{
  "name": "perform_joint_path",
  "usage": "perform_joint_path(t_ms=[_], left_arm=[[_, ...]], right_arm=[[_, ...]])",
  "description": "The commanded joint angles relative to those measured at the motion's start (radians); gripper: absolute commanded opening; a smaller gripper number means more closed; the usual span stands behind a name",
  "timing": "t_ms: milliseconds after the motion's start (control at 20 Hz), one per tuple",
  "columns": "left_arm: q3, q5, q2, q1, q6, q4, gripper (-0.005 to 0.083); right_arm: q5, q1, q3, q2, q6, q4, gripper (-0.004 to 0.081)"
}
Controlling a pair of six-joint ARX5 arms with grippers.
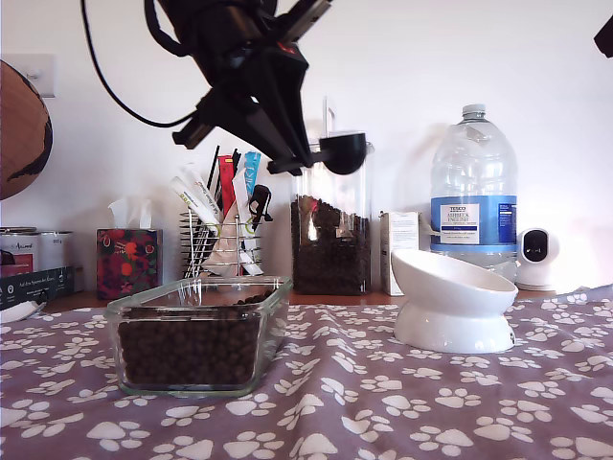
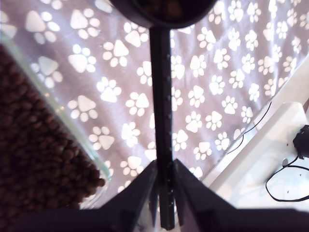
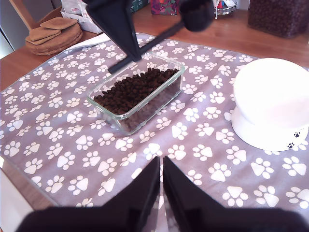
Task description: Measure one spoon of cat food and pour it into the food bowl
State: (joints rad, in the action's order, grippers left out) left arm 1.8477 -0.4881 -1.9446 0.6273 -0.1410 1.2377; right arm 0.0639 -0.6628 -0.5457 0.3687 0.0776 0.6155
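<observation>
The rectangular clear glass dish (image 1: 198, 334) of brown kibble pellets (image 1: 190, 351) sits at the exterior view's left of the glossy white ceramic bowl (image 1: 450, 301); the black plastic measuring scoop (image 1: 330, 153) hangs above between them.

Spoon (image 3: 195, 14) hangs between cat food (image 3: 135, 89) dish and white bowl.

Low frontal exterior view, two downward wrist views, all sharing the glass dish (image 1: 198, 335) of kibble.

Black spoon (image 1: 341, 151); white food bowl (image 1: 450, 299); purple cloth (image 1: 383, 402), white paw prints.
</observation>
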Motion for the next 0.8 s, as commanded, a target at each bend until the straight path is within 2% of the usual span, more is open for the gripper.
perform_joint_path(t_ms=[0, 400, 600, 750], left_arm=[[0.045, 0.004, -0.055, 0.012, -0.002, 0.023, -0.0021], [0.283, 0.042, -0.230, 0.060, -0.006, 0.119, -0.0021], [0.362, 0.042, -0.288, 0.075, -0.010, 0.118, -0.0021], [0.375, 0.061, -0.296, 0.082, -0.018, 0.078, -0.0021]], right_arm=[[0.004, -0.003, 0.018, -0.001, 0.002, -0.005, -0.0013], [0.006, -0.005, 0.018, -0.001, 0.002, -0.006, -0.0013], [0.008, -0.005, 0.018, -0.001, 0.002, -0.011, -0.0013], [0.008, -0.005, 0.018, -0.001, 0.002, -0.012, -0.0013]])
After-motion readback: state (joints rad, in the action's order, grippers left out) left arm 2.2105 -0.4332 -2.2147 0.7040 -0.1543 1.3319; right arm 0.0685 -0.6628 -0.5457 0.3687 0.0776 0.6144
